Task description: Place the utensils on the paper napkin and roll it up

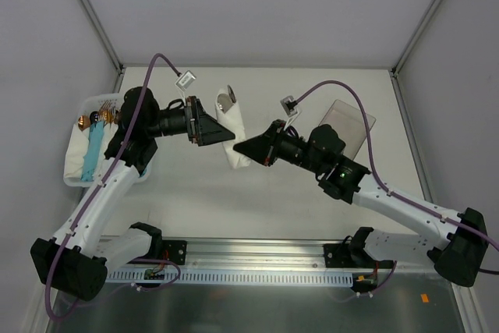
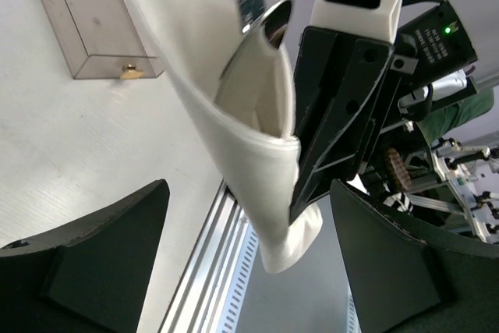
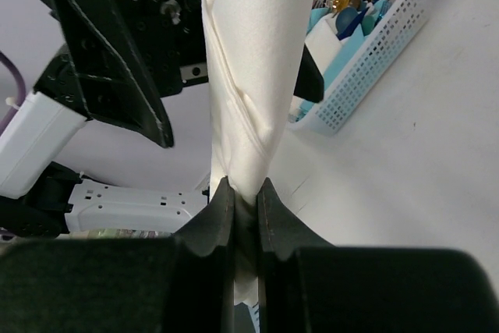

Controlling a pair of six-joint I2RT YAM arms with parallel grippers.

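Diffuse overhead light is illuminating the white table (image 1: 312,200) brightly and evenly, and the arms are casting only faint, soft-edged shadows on it. The metal rail (image 1: 257,259) along the near edge is giving off a dull sheen. In the left wrist view, the spoon (image 2: 269,25) is showing hard glare, and the paper napkin (image 2: 249,154) is shading to grey. In the right wrist view, the right gripper (image 3: 245,193) is rendering dark and slightly soft.

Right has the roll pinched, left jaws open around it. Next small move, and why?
Probably close the left gripper on the napkin roll. Its fingers stand open on either side, not touching, while the right gripper alone pinches the roll's end, utensils showing at the other; closing lets the left take hold before the right lets go.
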